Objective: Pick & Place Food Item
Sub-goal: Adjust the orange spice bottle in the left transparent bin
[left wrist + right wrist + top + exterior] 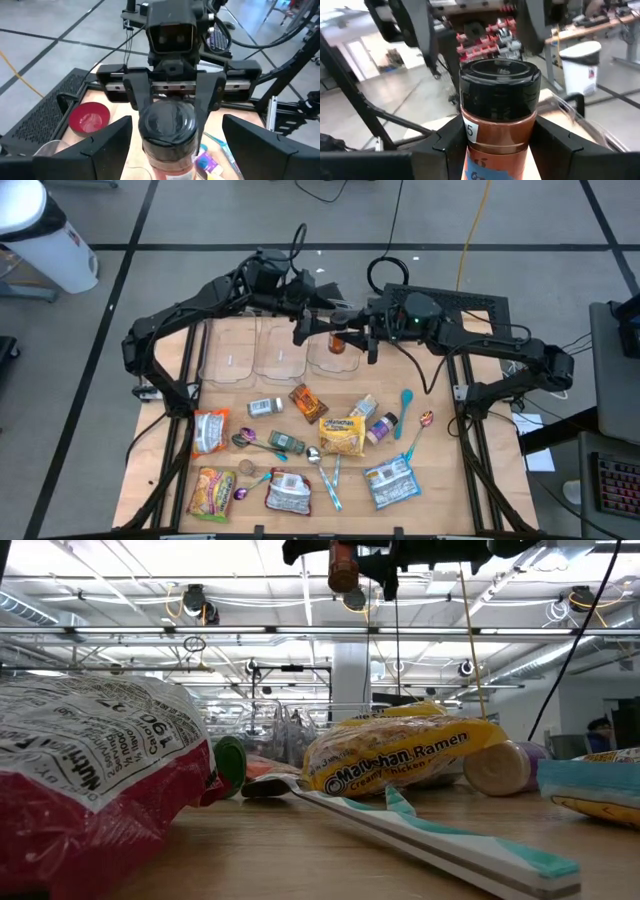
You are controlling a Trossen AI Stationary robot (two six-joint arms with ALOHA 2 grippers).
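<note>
Mid-handoff imo: right pincer [352, 340] grips the spice jar [338, 342] up in the air over the clear containers [284, 352], left pincer [305, 326] open beside it, next it needs lowering into one w/o tipping.

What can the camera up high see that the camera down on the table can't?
Only the high view shows both arms reaching over three clear bins, the whole spread of snacks and spoons, and the left gripper open beside the jar. Only the low view shows the room's ceiling lights and a red snack bag up close. Both show the spice jar held up in the right gripper, and the yellow ramen packet.
</note>
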